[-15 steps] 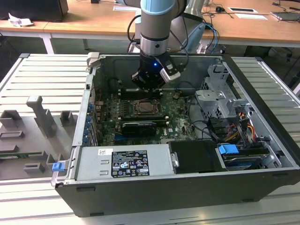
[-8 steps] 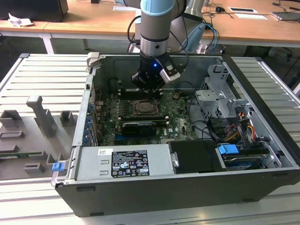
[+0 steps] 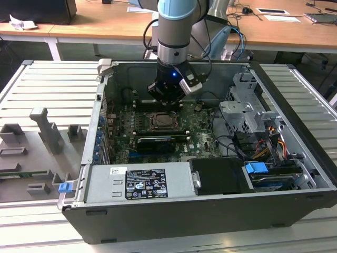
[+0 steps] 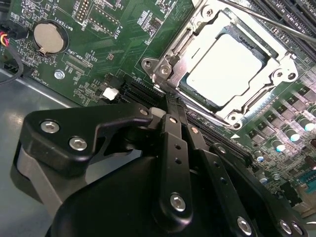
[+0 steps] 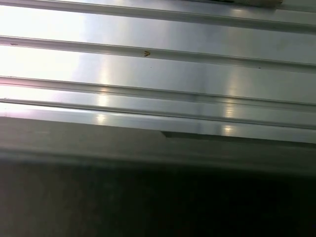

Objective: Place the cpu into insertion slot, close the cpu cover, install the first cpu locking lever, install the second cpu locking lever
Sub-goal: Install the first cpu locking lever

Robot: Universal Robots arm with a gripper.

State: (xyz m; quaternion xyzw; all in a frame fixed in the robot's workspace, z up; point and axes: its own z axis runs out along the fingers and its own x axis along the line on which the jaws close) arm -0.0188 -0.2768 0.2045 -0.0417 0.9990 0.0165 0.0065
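Note:
In the second wrist view the pale silvery cpu [image 4: 224, 69] lies flat inside the insertion slot [image 4: 256, 43], whose dark rim shows around it. The grey metal cpu cover [image 4: 178, 66] lies down over the chip's edges, with the chip showing through its window. A thin locking lever rod [image 4: 261, 19] runs along the socket's far side. My gripper [image 4: 171, 101] is shut with nothing between its black fingers, and its tips sit at the socket's near corner. In the exterior view the gripper [image 3: 167, 94] hangs inside the open computer case, just behind the insertion slot [image 3: 163, 122].
A long black card [image 3: 154, 142] lies in front of the socket, and a grey power supply [image 3: 137, 182] is at the case front. A drive cage with cables [image 3: 247, 113] fills the exterior view's right. Grey fixture blocks [image 3: 47, 132] stand outside on the left. A coin battery [image 4: 48, 37] sits on the board.

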